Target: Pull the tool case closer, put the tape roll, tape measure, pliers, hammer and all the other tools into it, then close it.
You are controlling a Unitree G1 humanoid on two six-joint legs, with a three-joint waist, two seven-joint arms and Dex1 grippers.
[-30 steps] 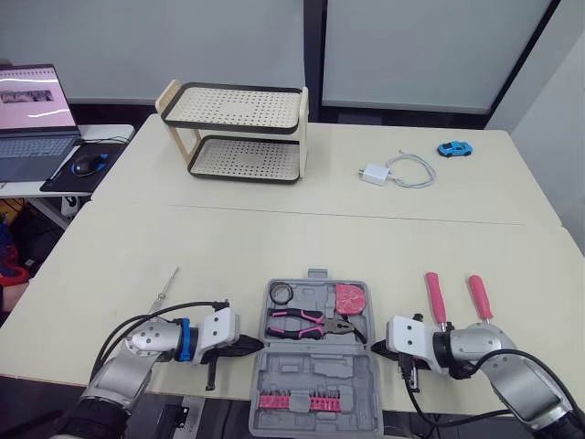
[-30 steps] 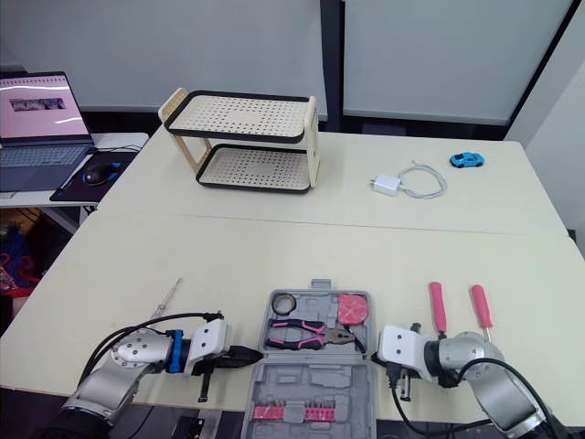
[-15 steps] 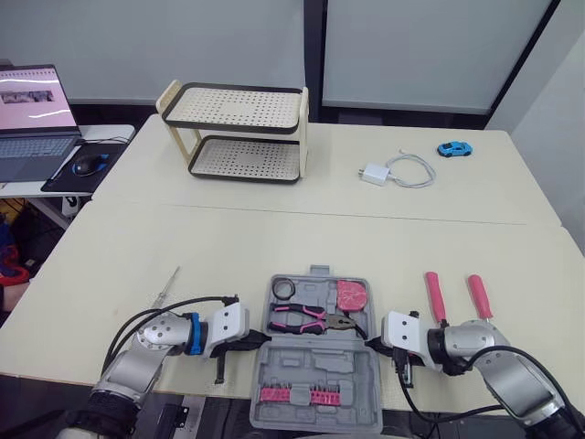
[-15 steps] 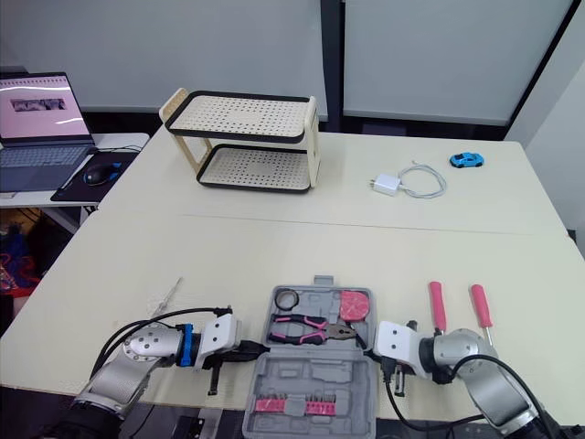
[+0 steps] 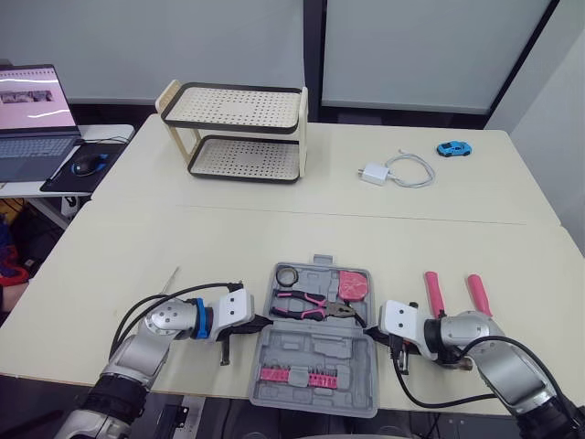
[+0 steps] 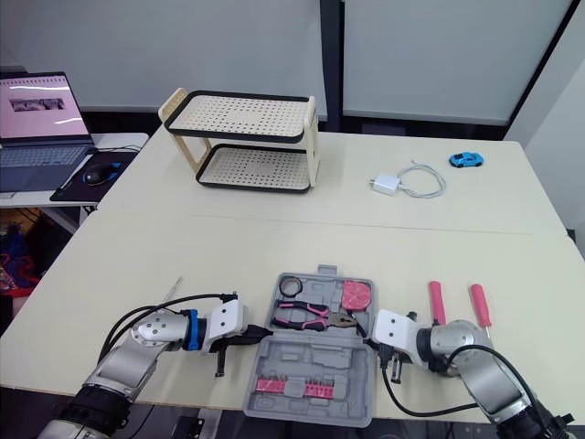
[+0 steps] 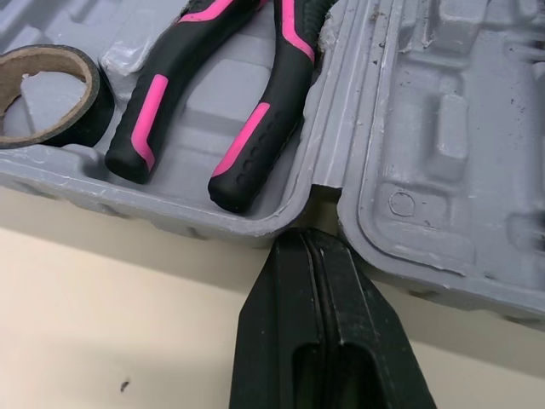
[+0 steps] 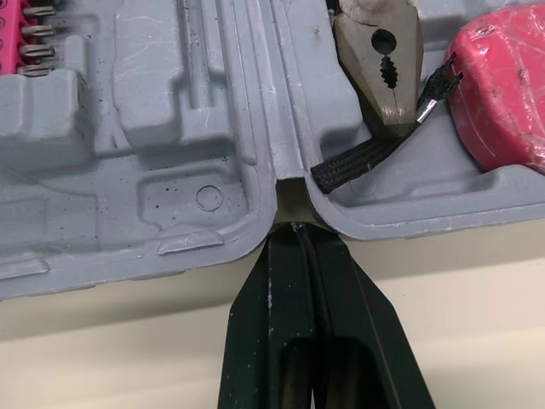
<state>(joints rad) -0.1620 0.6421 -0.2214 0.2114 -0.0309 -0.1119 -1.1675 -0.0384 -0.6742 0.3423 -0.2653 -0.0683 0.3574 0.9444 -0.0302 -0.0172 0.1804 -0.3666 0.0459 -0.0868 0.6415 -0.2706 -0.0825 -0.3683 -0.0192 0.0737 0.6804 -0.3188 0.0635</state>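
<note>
- The tool case (image 5: 315, 352) lies open and flat at the near edge of the table (image 5: 274, 238), directly between the two grippers.
- The left gripper (image 7: 305, 243) has its two black fingers (image 7: 281, 290) pressed together with no gap. Their common tip sits at the small notch where the two halves of the case meet, touching the case rim or nearly so.
- The right gripper (image 8: 294, 230) has its fingers (image 8: 341, 298) closed against each other in the same way. Its tip is at the matching notch on the opposite side of the case.
- The far half of the case holds three tools. The tape roll (image 5: 289, 276) is closer to the left fingertips, the pink tape measure (image 5: 353, 286) is closer to the right fingertips, and the pliers (image 5: 311, 306) lie between them.
- The handle ends of the pliers are just beyond the left fingertips. Their metal head, with a black strap (image 8: 375, 153) beside it, is just beyond the right fingertips.
- The near half holds a row of pink bits (image 5: 294, 373), about midway between the two gripper tips.
- Two pink-handled tools (image 5: 432, 293) lie on the table outside the case, on the outer side of the right gripper.
- A thin metal tool (image 5: 165, 285) lies on the table on the outer side of the left gripper, apart from the case.
- A two-level rack (image 5: 239, 131) stands far beyond both grippers.
</note>
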